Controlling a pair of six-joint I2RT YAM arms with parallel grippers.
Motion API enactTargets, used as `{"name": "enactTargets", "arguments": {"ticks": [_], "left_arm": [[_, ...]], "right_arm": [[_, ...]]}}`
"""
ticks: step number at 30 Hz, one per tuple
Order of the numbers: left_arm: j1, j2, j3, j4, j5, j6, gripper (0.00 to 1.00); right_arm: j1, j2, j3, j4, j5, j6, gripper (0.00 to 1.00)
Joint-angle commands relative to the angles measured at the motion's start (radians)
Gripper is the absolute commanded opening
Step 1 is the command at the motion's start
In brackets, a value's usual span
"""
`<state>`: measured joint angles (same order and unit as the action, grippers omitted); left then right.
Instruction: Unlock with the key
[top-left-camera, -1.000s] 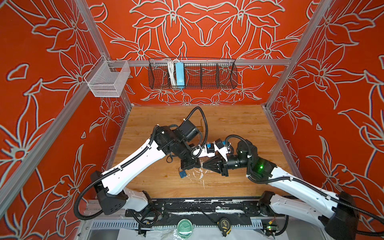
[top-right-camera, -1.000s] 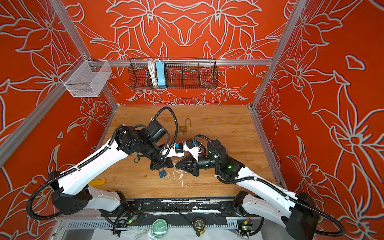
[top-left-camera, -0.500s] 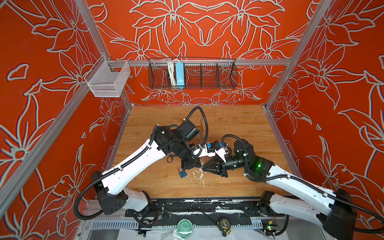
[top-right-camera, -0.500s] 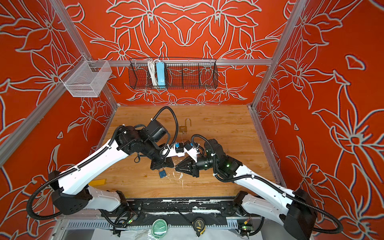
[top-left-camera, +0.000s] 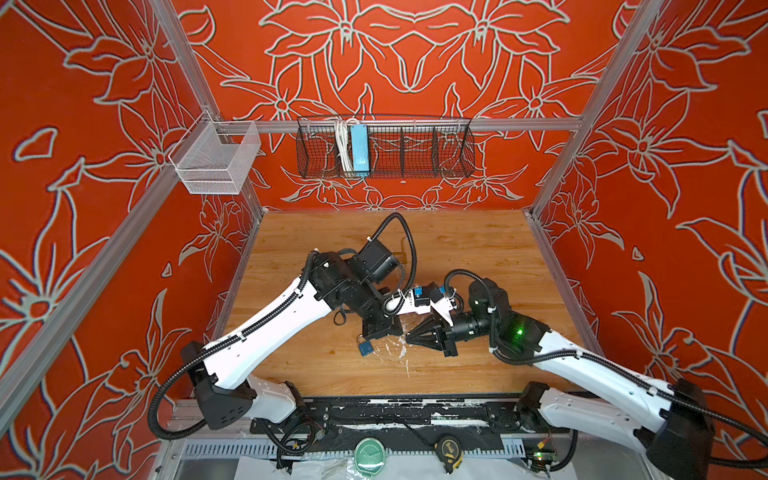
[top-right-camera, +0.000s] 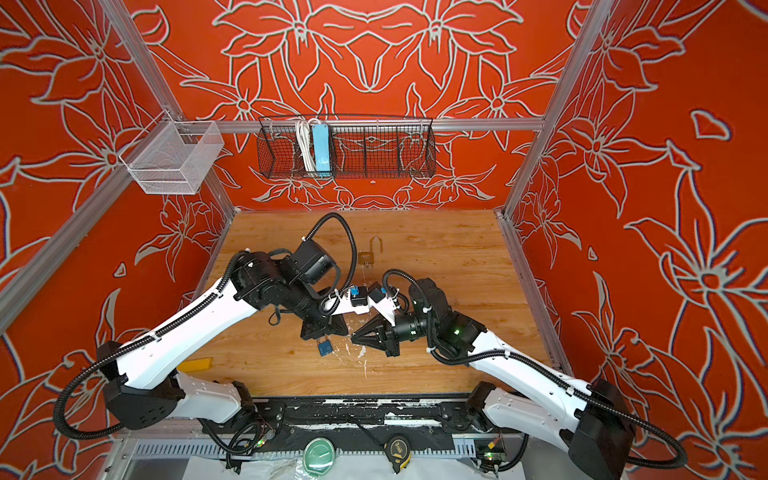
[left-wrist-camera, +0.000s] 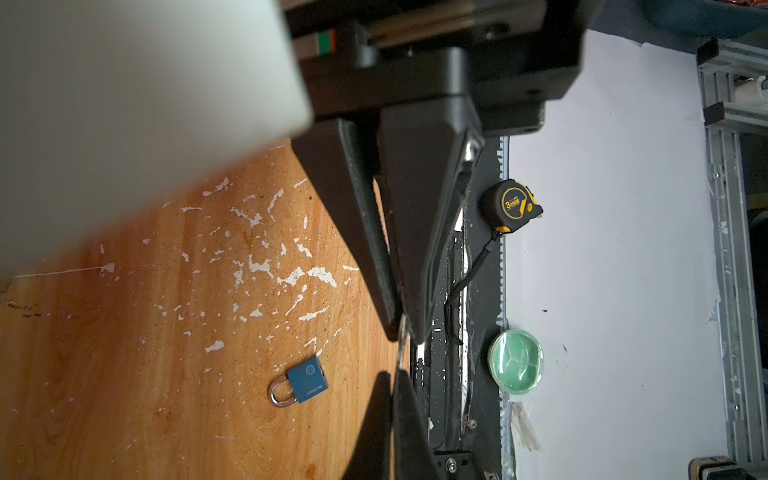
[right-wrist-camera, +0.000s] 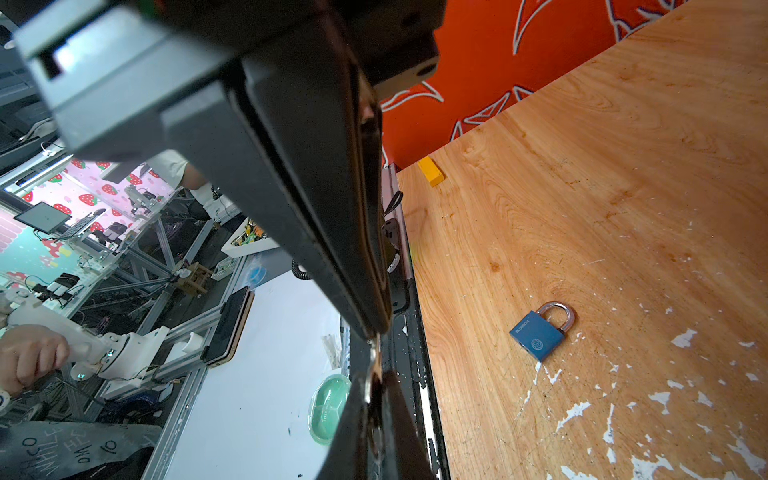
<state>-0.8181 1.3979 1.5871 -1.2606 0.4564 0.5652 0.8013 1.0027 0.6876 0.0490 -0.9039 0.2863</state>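
Observation:
A blue padlock (top-left-camera: 365, 348) with its silver shackle closed lies flat on the wooden table (top-left-camera: 478, 257); the wrist views show it too, as the padlock (left-wrist-camera: 305, 380) and the padlock (right-wrist-camera: 538, 334). Just above and right of it in both top views, my left gripper (top-left-camera: 395, 332) and right gripper (top-left-camera: 411, 338) meet tip to tip. The key (left-wrist-camera: 401, 349) is a thin metal strip bridging the two tips. My left gripper (left-wrist-camera: 392, 376) is shut on one end and my right gripper (right-wrist-camera: 376, 378) is shut on the other end of the key (right-wrist-camera: 374, 361).
A brass padlock (top-right-camera: 369, 257) lies farther back on the table. A yellow block (top-right-camera: 195, 365) sits near the front left corner. A tape measure (top-left-camera: 451, 451) and a green round container (top-left-camera: 369, 455) lie off the table in front. A wire basket hangs on the back wall.
My right gripper has slid a little left to meet the left gripper's tip and has closed its jaws on the key. The left arm and the blue padlock have stayed put.

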Motion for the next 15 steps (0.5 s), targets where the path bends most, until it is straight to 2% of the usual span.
{"name": "enactTargets", "arguments": {"ticks": [1, 4, 5, 7, 8, 12, 15], "left_arm": [[-0.002, -0.002, 0.004, 0.029, -0.012, 0.0, 0.0], [0.0, -0.039, -0.023, 0.088, -0.064, -0.025, 0.0], [0.003, -0.057, -0.037, 0.116, -0.084, -0.039, 0.03], [0.016, -0.111, -0.083, 0.177, -0.108, -0.065, 0.24], [0.023, -0.143, -0.11, 0.209, -0.114, -0.08, 0.31], [0.049, -0.332, -0.307, 0.398, -0.205, -0.182, 0.42], [0.066, -0.483, -0.447, 0.551, -0.319, -0.321, 0.53]], "right_arm": [[0.004, -0.005, 0.015, 0.007, 0.0, -0.017, 0.0], [0.004, -0.004, 0.001, 0.011, 0.022, -0.004, 0.0], [0.004, -0.008, -0.006, 0.008, 0.038, -0.001, 0.0], [0.004, -0.018, -0.033, 0.013, 0.092, 0.012, 0.0], [0.004, -0.026, -0.049, 0.019, 0.111, 0.017, 0.0], [-0.013, -0.075, -0.12, 0.073, 0.204, 0.066, 0.0], [-0.035, -0.095, -0.149, 0.077, 0.255, 0.089, 0.0]]}}
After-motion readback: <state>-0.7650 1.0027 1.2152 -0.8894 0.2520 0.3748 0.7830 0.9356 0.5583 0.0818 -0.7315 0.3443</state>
